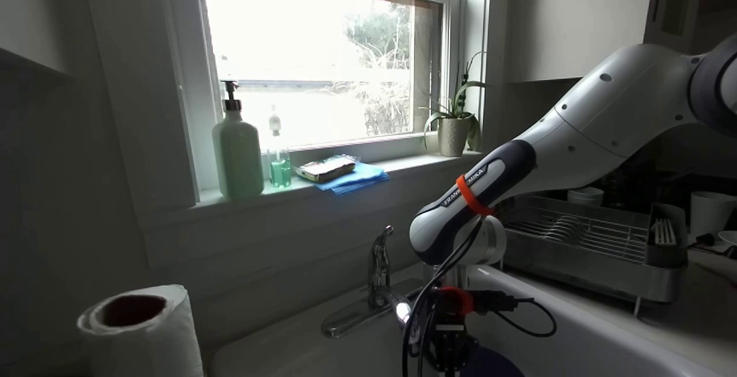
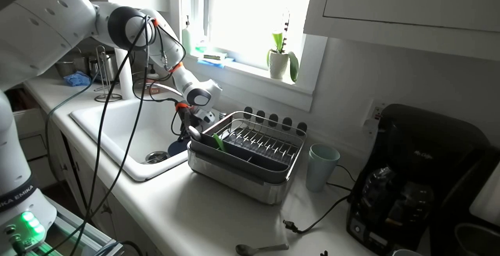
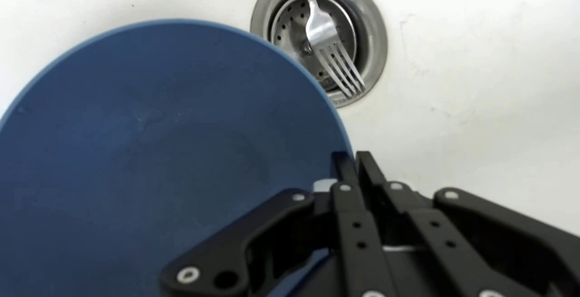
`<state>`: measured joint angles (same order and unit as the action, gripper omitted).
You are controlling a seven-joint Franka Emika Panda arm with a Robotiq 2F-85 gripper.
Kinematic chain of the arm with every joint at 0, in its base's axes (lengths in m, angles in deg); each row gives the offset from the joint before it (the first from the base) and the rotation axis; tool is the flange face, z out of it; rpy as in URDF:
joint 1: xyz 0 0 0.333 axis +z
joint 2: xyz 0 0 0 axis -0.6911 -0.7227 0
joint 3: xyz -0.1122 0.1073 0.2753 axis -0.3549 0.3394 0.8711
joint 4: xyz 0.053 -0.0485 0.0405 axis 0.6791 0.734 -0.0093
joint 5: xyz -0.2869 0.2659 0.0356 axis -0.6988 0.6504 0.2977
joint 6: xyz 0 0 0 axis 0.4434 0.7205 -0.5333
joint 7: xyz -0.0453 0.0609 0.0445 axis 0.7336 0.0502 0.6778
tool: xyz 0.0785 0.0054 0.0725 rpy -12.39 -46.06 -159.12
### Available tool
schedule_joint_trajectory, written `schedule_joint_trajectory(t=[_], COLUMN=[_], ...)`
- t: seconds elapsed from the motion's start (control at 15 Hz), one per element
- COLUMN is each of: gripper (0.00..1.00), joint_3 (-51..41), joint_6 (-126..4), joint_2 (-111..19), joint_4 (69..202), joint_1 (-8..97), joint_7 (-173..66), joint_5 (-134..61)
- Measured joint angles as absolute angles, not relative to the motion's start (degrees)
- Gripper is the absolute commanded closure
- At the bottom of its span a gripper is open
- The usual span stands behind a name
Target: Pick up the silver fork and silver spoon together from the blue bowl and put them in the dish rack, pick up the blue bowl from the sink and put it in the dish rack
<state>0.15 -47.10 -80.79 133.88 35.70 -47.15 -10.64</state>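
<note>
Black two-fingered hand: you grip the round plain-blue bowl by its rim, likely because the thin edge suits pinching | bowl: in white basin sink | silver metal fork: across metal drain

Left of the dish rack, a blue bowl is sitting in the sink, a silver fork lying across the drain.

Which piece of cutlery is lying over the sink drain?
The silver fork: it lies across the drain, while the spoon on the counter is outside the sink.
</note>
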Motion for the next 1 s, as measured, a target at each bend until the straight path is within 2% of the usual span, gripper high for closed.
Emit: schedule_joint_trajectory(t=[0.27,0.4,0.87,0.93,1.0], gripper=[0.98,0.66,0.18,0.24,0.21], joint_3=[-0.15,-0.44,-0.89,-0.94,-1.06], joint_6=[-43.83,-42.89,-42.35,-42.56,-42.76], joint_2=[-80.51,-80.6,-83.52,-83.99,-84.44], joint_4=[133.87,133.89,133.57,133.37,133.08], joint_1=[35.78,36.18,37.42,37.51,37.65], joint_7=[-46.27,-45.12,-43.07,-43.07,-43.07], joint_5=[-10.64,-10.75,-10.91,-10.94,-10.97])
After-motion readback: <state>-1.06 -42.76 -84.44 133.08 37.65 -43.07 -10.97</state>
